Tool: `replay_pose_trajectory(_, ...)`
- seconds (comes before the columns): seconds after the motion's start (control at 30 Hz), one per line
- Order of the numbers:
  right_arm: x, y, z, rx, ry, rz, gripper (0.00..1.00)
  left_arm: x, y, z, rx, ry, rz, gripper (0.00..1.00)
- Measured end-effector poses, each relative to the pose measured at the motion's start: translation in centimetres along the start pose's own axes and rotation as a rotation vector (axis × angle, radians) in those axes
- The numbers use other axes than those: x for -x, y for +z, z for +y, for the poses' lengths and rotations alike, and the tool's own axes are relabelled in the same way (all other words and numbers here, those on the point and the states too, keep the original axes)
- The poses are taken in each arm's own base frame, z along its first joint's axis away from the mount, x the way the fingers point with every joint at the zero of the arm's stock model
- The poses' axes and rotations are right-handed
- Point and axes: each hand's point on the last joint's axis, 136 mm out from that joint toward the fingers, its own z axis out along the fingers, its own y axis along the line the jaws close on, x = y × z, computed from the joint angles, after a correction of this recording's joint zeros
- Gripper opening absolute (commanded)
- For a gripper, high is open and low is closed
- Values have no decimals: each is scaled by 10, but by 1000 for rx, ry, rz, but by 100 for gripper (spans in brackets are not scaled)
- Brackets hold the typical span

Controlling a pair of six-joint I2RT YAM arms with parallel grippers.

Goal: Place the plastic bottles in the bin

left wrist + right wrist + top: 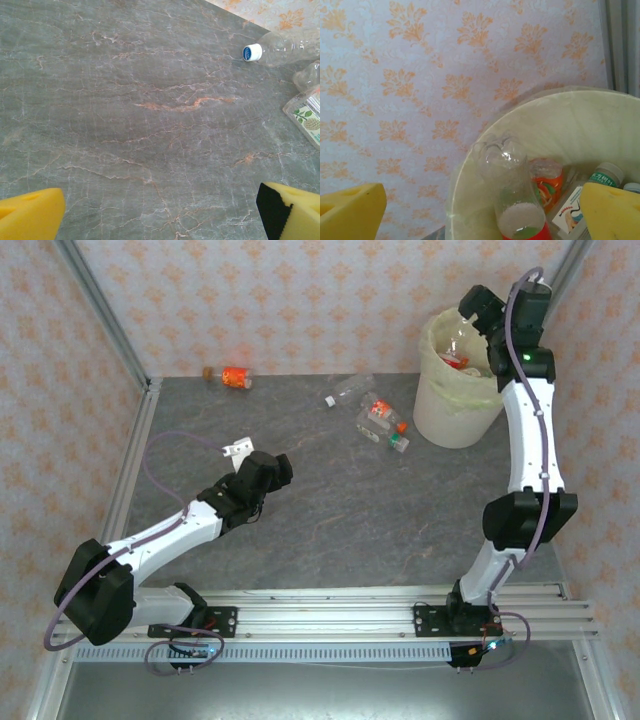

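At the upper right of the overhead view, the right gripper hangs over the bin, pads spread wide and gripping nothing. A clear bottle stands loose below them among others in the liner. Lower left, the left gripper is wide too, empty above bare table. A few bottles lie clustered just left of the bin, and an orange one lies by the back wall. They look light, thin, springy and slick — I'd pinch across the body's middle, gently, not at the cap.
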Motion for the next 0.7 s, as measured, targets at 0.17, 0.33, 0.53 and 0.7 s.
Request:
replay_pose_trajectory(0.17,-31,-11,27,195,-10,120,99,1,0,-3,-13,-9,-3,100)
replay_pose_trajectory(0.33,-85,-25,57,353,-107,256,99,8,-4,-6,-37,-39,-17,100)
replay_pose_trajectory(0.53,-177,-41,90,471,-300,420,99,29,-16,-5,-73,-123,-62,100)
replay_pose_trajectory(0.7,-223,-42,100,493,-446,503,100,36,-20,0,-97,-174,-78,100)
